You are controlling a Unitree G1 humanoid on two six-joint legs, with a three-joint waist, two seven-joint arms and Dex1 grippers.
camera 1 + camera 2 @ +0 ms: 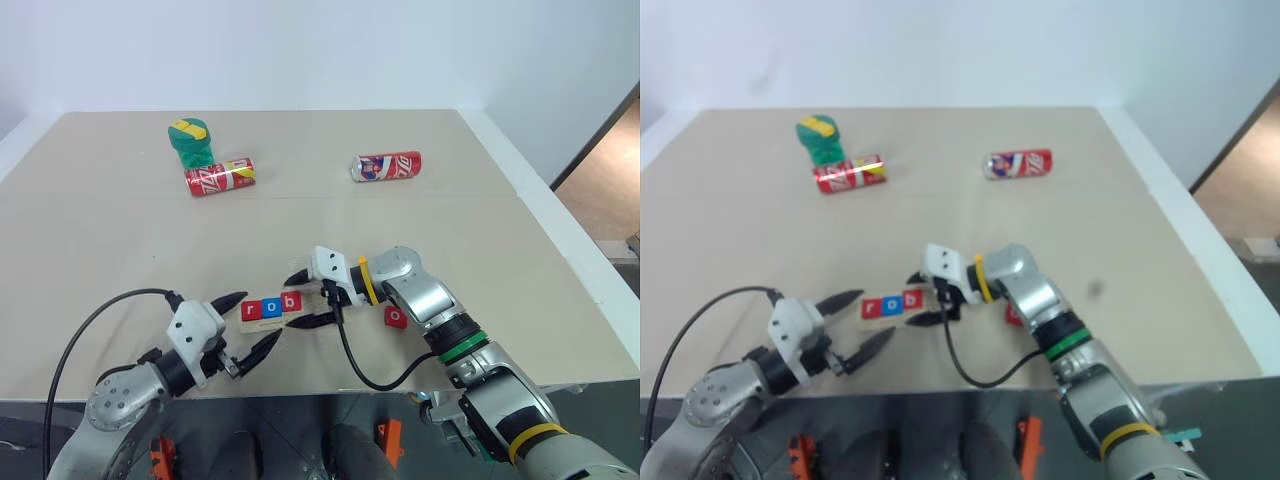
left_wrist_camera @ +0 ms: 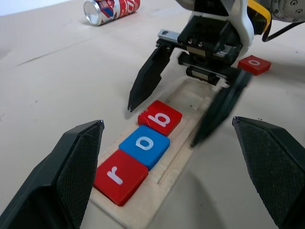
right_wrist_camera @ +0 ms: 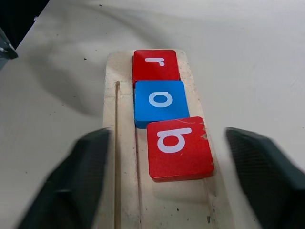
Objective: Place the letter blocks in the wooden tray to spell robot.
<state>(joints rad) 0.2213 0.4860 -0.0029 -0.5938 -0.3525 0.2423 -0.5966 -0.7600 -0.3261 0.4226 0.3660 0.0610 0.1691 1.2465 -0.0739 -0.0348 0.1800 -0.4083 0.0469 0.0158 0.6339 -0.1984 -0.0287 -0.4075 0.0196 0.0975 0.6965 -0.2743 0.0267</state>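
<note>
The right pincer [image 1: 305,297] is seen reaching across from the right, angled slightly downward over the right end of the wooden tray [image 2: 190,112]; its two black fingers [image 2: 145,78] are spread wide on either side of the tray and nothing is held between them. The left pincer [image 1: 250,327] is held low and roughly level at the tray's left end, its fingers likewise spread wide and empty.

Three letter blocks are laid in the tray: a red r [image 3: 155,63], a blue o [image 3: 160,101] and a red b [image 3: 177,145], the last sitting slightly askew. Another red o block [image 1: 395,318] lies on the surface just right of the tray, beside the right wrist.

Farther back on the surface [image 1: 120,230], two soda cans [image 1: 220,177] [image 1: 387,165] lie on their sides, and a green object [image 1: 190,141] stands behind the left can.
</note>
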